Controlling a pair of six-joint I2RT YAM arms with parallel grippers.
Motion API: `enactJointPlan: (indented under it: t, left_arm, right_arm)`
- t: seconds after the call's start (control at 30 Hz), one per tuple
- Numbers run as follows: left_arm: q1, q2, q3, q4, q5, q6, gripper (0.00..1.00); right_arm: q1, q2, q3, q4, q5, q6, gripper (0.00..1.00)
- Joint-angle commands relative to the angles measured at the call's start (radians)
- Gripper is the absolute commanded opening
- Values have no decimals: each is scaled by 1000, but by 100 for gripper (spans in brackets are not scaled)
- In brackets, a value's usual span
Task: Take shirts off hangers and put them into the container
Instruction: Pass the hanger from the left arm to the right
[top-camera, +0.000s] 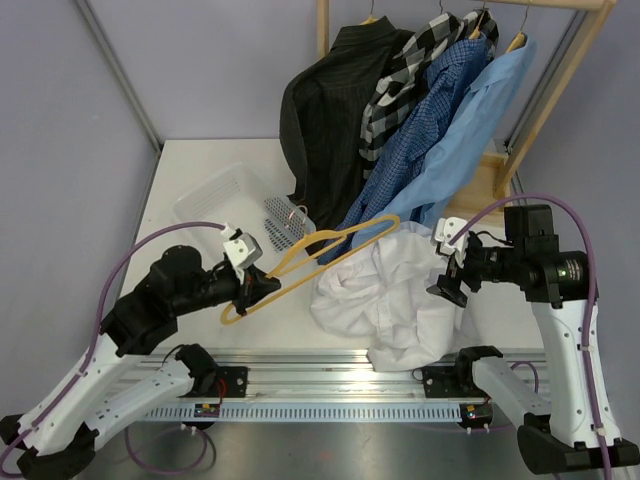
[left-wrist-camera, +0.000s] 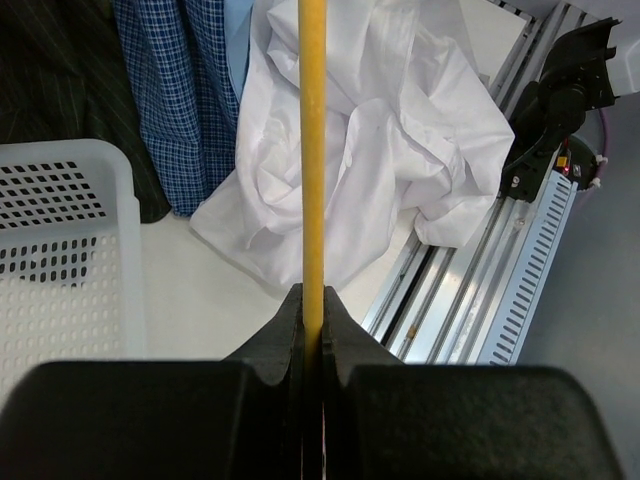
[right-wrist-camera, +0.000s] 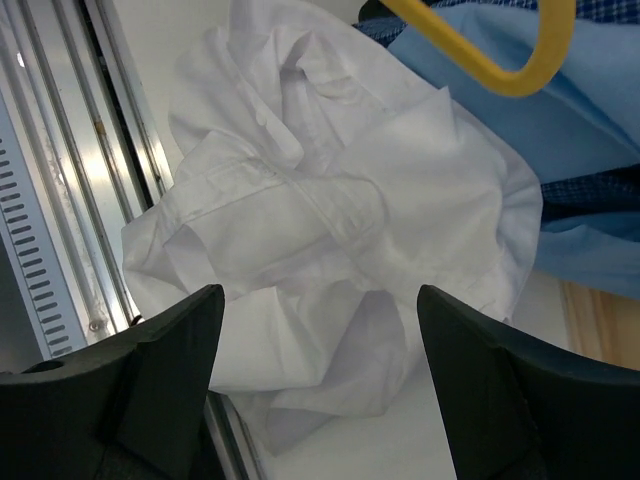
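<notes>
White shirt (top-camera: 385, 300) lies crumpled on the table (top-camera: 185, 175), off the hanger, at the near edge and nearer the right arm than the left. It sits right under the right gripper (top-camera: 443, 268), whose fingers stand spread wide with nothing between them. In the right wrist view the heap fills the gap between the two fingers.

The heap has no clear long axis. It is a rounded mound with a cuffed sleeve folded across the top, and its near flap spills over onto the rail. The cloth looks thin and soft, so I judge it will sag and trail when lifted. A pinch at the thick folded middle should gather the most.

The basket (top-camera: 215, 195) stands well apart, to the left and farther back, so the shirt must travel leftward across the table. The left gripper (top-camera: 255, 285) is pressed together on the yellow hanger (top-camera: 330, 245), pinching one thin bar. The hanger slants up to the right, and its far end reaches over the shirt's back edge. The right arm therefore seems the one to take that end.
</notes>
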Motion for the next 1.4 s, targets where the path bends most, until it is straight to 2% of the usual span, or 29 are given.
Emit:
enactJointPlan:
  t: [0.0,0.5,0.7,0.8,0.93,1.03,1.23,1.37]
  left_arm:
    - [1,32,28,55,52,24,0]
    - [0,89,-28,121,196,73,0]
    - [1,124,-33,157,240,65,0]
    - [1,137,-38,179,259,62,0]
    - [0,143,-31,188,308,71,0]
    - [0,137,-27,188,338,91,0]
    - [1,121,-24,187,339,137,0]
    - [0,126,-21,187,334,160,0]
  right_arm:
    - [-2,33,91,-160,-82,-81,86]
    - [4,211,260,-295,-326,-216,87]
    - [79,250,245,-294,-358,-222,87]
    - [131,262,220,-257,-360,-185,87]
    - [253,267,159,-110,-294,-51,87]
    - [289,285,154,-78,-281,-13,86]
    - [335,322,162,-80,-298,7,76]
    - [344,317,153,-97,-315,7,60]
